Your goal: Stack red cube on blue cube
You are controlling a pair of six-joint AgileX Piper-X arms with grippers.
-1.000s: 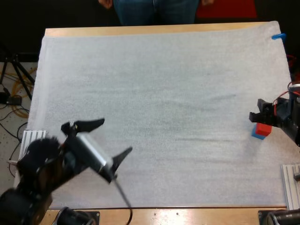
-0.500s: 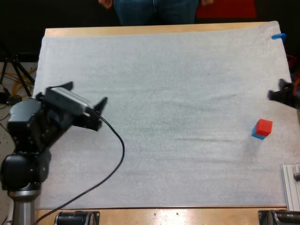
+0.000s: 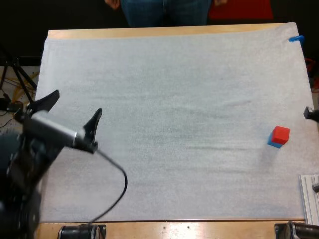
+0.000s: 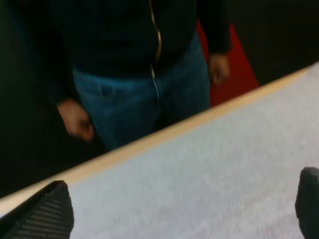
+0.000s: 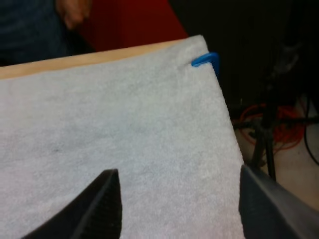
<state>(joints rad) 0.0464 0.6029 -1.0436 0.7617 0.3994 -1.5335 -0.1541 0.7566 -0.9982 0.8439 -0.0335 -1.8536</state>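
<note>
The red cube (image 3: 281, 134) sits on top of the blue cube (image 3: 272, 144) near the mat's right side; only a sliver of blue peeks out beneath it. My right gripper (image 3: 311, 113) is at the right edge, up and to the right of the stack and clear of it. In the right wrist view its fingers (image 5: 102, 205) stand wide apart, so my right gripper (image 5: 178, 171) is open over bare mat. My left gripper (image 3: 76, 102) hovers open over the mat's left side. My left gripper (image 4: 184, 179) holds nothing between its spread fingers (image 4: 42, 215).
A person (image 3: 164, 10) stands at the table's far side; a hand (image 4: 76, 119) and jeans show beyond the wooden edge (image 4: 149, 142). The white mat (image 3: 169, 124) covers most of the table. Metal rails (image 3: 310, 196) sit at the near corners.
My right gripper has let go of the red cube on the blue one and drawn back to the right edge. My left arm has swung back toward the left.
</note>
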